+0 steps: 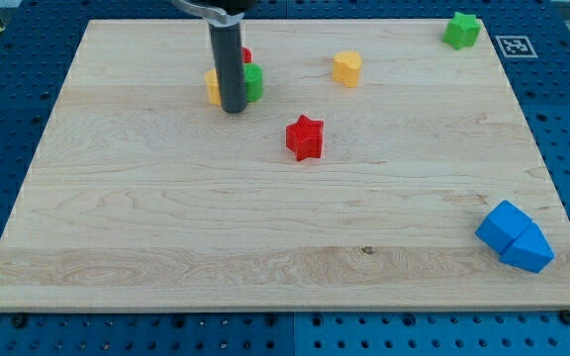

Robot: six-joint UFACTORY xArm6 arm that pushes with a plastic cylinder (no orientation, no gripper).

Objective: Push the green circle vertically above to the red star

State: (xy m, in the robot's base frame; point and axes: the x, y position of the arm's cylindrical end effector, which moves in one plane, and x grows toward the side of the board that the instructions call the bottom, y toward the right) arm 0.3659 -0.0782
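My tip point(233, 110) sat on the pale, grained wooden surface point(166, 227), just at 7 o'clock of the green circle point(253, 82); the dark smooth rod hid most of a yellow block point(210, 85) and a red cylinder point(244, 55) clustered there; there was no hand to tell the state of; the red star point(305, 137) lay apart at 4 o'clock of the circle.

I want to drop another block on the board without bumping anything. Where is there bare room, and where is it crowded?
Widest free patch: the board's lower half, below the red star and left of the two blue blocks. Also free: between the yellow heart and green star. Crowded: top left, where my tip sits by the green circle, yellow block and red cylinder.
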